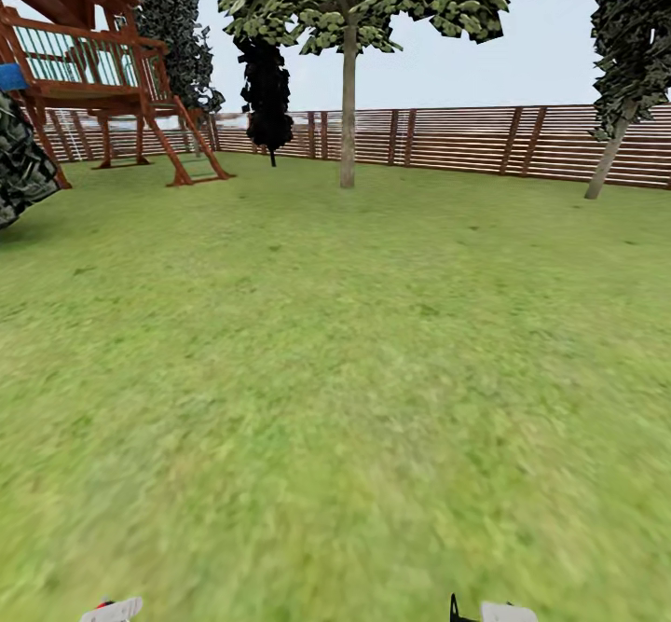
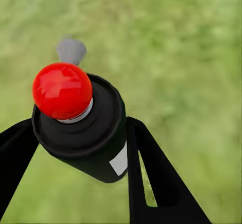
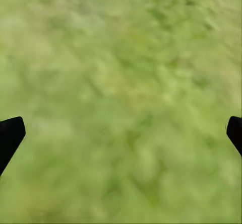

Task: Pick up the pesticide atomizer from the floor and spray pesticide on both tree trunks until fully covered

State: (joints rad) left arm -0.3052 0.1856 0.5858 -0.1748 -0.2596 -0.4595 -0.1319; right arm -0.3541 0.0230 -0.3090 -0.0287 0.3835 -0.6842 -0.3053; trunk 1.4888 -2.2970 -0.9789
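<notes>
Left gripper (image 2: 80, 148) is clamped on the pesticide atomizer (image 2: 83, 126), black body w/ a red ball cap, dark fingers pressed to either side, grass lawn (image 2: 186, 58) blurred below it. Right gripper (image 3: 121, 133) has its fingers wide apart, nothing between them but lawn.

Ahead in the head view, a straight-trunked tree (image 1: 348, 109) stands by the slatted wooden fence (image 1: 466, 142); a second, leaning tree (image 1: 610, 151) is off to the right; a wooden play tower (image 1: 102, 81) sits at left. Both trunks are well apart from the robot, no white specks on either.

Risks, I reckon: spraying from too far so mist misses the bark; bottle slipping in the pinch while rolling over grass; nozzle aimed wrong, since I can't tell which way it faces.
</notes>
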